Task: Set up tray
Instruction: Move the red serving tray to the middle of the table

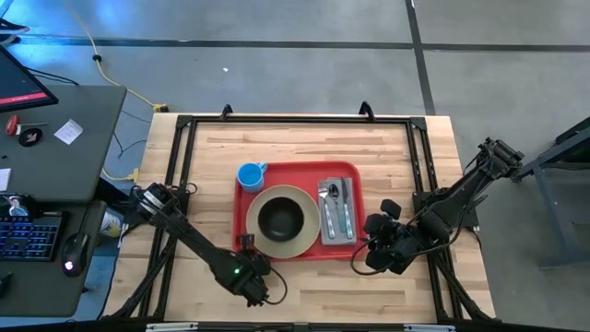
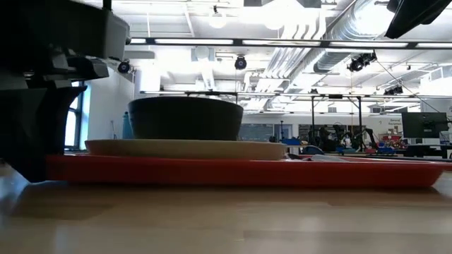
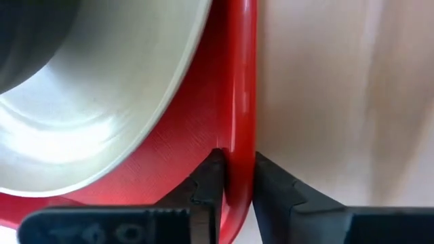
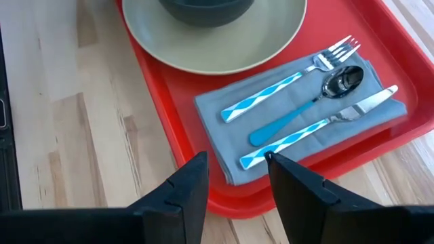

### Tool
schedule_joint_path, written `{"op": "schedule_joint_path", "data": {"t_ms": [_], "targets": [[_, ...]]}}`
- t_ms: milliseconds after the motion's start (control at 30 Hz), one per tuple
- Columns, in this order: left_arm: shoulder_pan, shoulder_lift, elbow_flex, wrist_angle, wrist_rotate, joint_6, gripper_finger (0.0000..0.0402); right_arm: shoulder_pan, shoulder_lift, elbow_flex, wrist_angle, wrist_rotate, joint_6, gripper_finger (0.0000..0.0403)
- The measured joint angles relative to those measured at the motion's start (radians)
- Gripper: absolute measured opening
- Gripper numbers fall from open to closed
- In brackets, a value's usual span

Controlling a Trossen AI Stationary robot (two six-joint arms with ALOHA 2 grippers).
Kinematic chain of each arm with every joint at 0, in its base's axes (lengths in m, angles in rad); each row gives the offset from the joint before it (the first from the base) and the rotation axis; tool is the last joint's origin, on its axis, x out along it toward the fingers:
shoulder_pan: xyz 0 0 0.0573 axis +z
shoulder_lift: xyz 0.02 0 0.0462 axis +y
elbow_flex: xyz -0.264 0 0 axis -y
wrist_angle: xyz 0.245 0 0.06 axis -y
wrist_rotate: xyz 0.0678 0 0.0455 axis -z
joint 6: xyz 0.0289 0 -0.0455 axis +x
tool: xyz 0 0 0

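The red tray [image 1: 295, 180] lies flat on the wooden table. On it stand a blue cup [image 1: 251, 175], a cream plate [image 1: 304, 242] with a dark bowl [image 1: 282, 219], and a grey napkin [image 1: 337, 231] bearing a fork, spoon and knife [image 4: 319, 102]. My left gripper [image 1: 247, 247] is at the tray's near left corner, shut on its rim. My right gripper [image 1: 371, 242] is open at the near right corner; in the right wrist view its fingers [image 4: 234, 163] stand apart above the tray's rim [image 4: 203, 190] by the napkin's corner. My left gripper [image 3: 237, 159] pinches the tray's raised rim [image 3: 239, 129] close to the near left corner, one finger inside the tray and one outside on the table side. The fingers lie across the rim. The tray sits flat on the table [image 3: 339, 102].
A black frame [image 1: 175, 157] runs round the tabletop. Bare wood lies between the tray and the near edge [image 1: 313, 295] and to both sides. A desk with a keyboard [image 1: 28, 240] stands left of the table. In the low view the tray [image 2: 240, 171] spans the picture.
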Motion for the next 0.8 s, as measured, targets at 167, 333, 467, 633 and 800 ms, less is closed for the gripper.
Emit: {"op": "schedule_joint_path", "data": {"t_ms": [167,333,467,633,800], "targets": [[0.002,0.000,0.000,-0.031,0.000,0.031,0.0098,0.000,0.000,0.000,0.000,-0.003,0.000,0.0145],[-0.001,0.000,0.000,-0.039,-0.022,0.046,0.0079,0.000,0.000,0.000,0.000,-0.004,0.000,0.0145],[0.000,0.000,0.000,-0.051,-0.050,0.047,0.0091,0.000,0.000,0.000,0.000,-0.003,0.001,0.0145],[0.008,0.000,-0.034,-0.051,-0.051,0.046,0.0116,0.000,0.000,0.000,0.000,-0.004,0.000,0.0145],[0.018,-0.006,-0.074,-0.022,-0.041,0.024,0.0111,0.000,0.000,-0.001,0.001,-0.004,0.001,0.0145]]}}
